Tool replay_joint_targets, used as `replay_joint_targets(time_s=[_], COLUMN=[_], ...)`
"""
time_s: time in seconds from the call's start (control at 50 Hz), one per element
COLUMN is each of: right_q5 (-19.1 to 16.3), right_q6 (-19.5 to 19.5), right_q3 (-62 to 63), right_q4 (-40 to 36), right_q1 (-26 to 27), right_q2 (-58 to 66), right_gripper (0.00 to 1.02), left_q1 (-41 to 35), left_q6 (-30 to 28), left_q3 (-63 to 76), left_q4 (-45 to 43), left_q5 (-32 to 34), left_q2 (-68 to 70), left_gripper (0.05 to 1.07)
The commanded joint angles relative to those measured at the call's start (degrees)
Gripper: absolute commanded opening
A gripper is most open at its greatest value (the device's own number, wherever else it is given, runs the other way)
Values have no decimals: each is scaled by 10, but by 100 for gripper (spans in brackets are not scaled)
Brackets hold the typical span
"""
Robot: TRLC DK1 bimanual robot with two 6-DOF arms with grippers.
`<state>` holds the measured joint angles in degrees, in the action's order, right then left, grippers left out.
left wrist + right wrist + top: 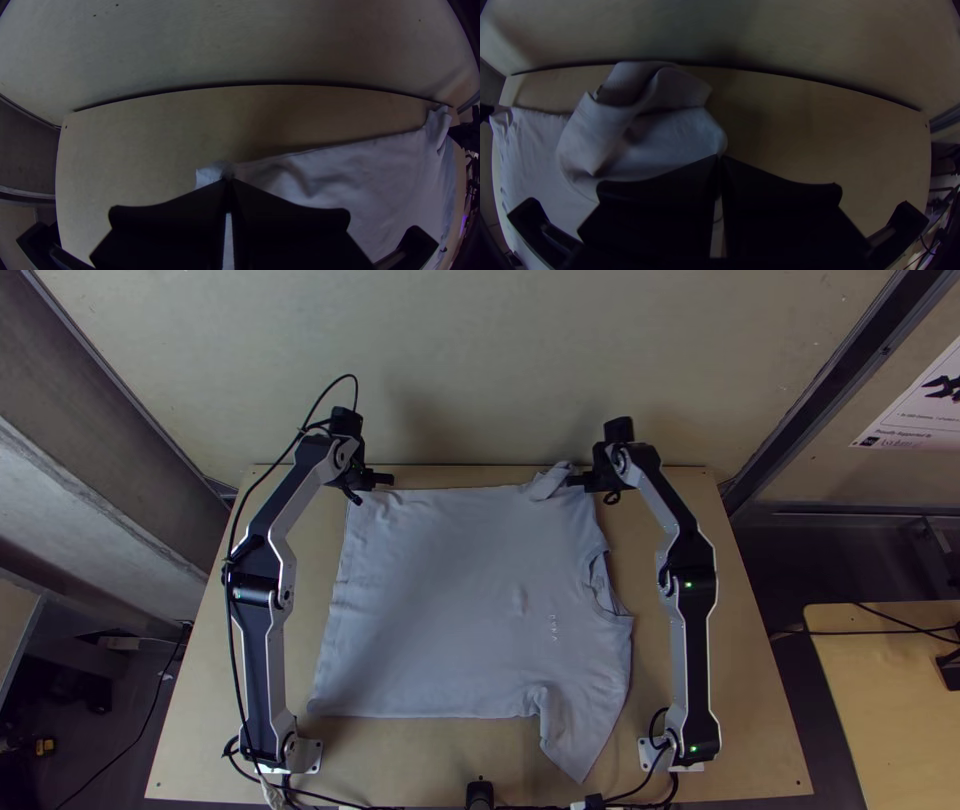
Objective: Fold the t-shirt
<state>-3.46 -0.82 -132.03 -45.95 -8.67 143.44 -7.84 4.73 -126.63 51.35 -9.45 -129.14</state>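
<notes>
Top view gave me the t-shirt (450, 590) spread over the middle of the table (190, 750), between my two arms, with its hem (335, 600) toward the left edge and its collar (605, 590) toward the right edge. One sleeve (578, 745) pointed at the near edge, its tip lying close to it, with small creases where it met the body. At the far side, the cloth ran roughly along the table's far edge and just short of it, and the other sleeve (548, 482) was bunched up there.

I had the left gripper (384, 479) at the shirt's far hem corner, just inside the far edge. Its wrist view showed me both fingers pressed together, with a bit of that corner pinched at the tips.

My right gripper (574, 481) was also close to the far edge, at the shoulder end beside the bunched sleeve. From its wrist, I saw the fingers brought together on the cloth, and next to them the loose material rose in a curled fold (630, 110). Small marks (554, 628) showed on the shirt's face near the collar.
</notes>
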Motion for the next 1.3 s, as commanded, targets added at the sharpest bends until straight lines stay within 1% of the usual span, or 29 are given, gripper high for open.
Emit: replay_joint_targets(time_s=[0.0, 0.2, 0.28, 0.38, 0.48, 0.68, 0.9, 1.0, 1.28], right_q5=[6, 7, 8, 8, 8, 8, 8, 8, 10], right_q6=[-5, -5, -5, -6, -8, -21, -20, -19, -19], right_q3=[14, 25, 25, 25, 26, 34, 103, 136, 236], right_q4=[-1, -3, -4, -5, -21, -82, -87, -87, -83], right_q1=[18, 25, 25, 24, 23, 23, 15, 13, 8], right_q2=[-39, -47, -49, -53, -62, -92, -149, -172, -243], right_gripper=[2, 2, 2, 2, 2, 2, 2, 2, 2], left_q1=[20, 66, 73, 70, 60, 45, 45, 48, 56], left_q6=[8, 11, 10, 9, 8, 13, 22, 22, 19], left_q3=[-2, -1, 0, 0, 0, 9, 27, 42, 132], left_q4=[9, 8, 9, 11, 23, 46, 56, 57, 51], left_q5=[6, 7, 19, 22, 32, 35, 64, 67, 88], left_q2=[22, 5, 4, 5, 6, 19, 35, 48, 116], left_gripper=[8, 8, 8, 8, 8, 8, 8, 8, 8])
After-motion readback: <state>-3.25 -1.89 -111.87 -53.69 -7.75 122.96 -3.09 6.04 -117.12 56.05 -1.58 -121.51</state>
